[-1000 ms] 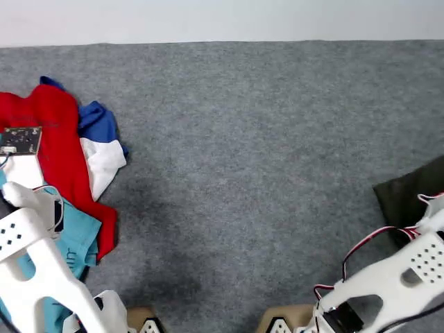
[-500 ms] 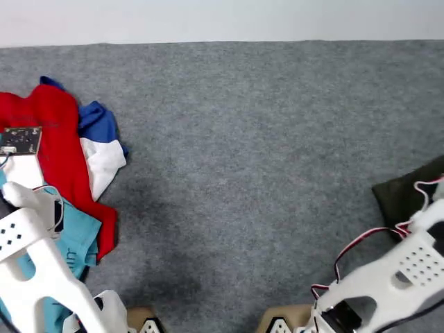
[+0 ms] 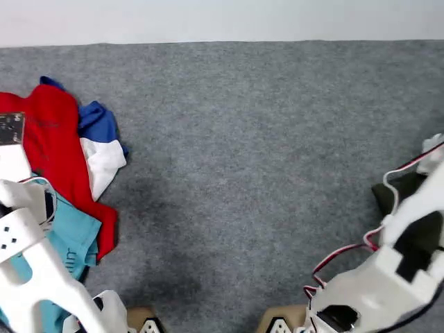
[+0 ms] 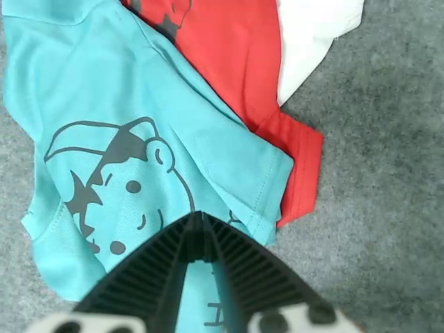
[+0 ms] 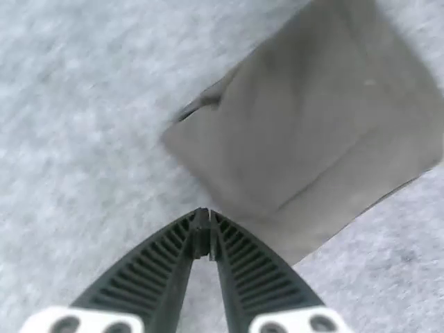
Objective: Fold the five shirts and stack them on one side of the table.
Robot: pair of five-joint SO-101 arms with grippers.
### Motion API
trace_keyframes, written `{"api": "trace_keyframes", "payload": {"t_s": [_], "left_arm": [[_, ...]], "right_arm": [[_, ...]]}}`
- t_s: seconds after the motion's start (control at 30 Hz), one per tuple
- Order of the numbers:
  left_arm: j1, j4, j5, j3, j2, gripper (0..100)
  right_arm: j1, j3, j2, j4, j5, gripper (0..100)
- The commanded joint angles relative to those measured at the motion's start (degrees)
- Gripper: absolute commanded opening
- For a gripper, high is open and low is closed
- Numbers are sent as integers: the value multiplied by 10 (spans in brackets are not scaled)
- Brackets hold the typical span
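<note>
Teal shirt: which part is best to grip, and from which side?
Probably the stitched hem of the teal shirt, approached from the grey mat side. That edge lies flat and free on top of the red shirt; pinch shallowly, to avoid taking the red one too.
</note>
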State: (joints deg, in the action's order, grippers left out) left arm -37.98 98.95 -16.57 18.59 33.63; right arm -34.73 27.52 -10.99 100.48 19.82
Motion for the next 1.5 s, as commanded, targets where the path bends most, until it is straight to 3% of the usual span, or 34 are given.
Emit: {"api": "trace_keyframes", "payload": {"t_s": [0.0,0.2,0.37,0.63,0.9,1.1,1.37,1.47], "left_arm": [[1,15,-8,-3,10,12],[0,-22,-109,61,10,137],[-12,-77,-167,104,10,174],[-69,-241,-249,252,10,186],[-68,-334,-260,375,10,186],[-20,-382,-260,450,10,180],[35,-409,-258,473,14,0],[41,-374,-257,440,15,2]], "right_arm": [[26,-101,92,22,1,9],[34,-266,174,20,1,9],[32,-341,218,19,4,9],[33,-376,269,19,3,9],[35,-384,280,20,2,9],[35,-384,282,21,2,9],[35,-384,309,21,2,9],[35,-384,316,21,2,9]]}}
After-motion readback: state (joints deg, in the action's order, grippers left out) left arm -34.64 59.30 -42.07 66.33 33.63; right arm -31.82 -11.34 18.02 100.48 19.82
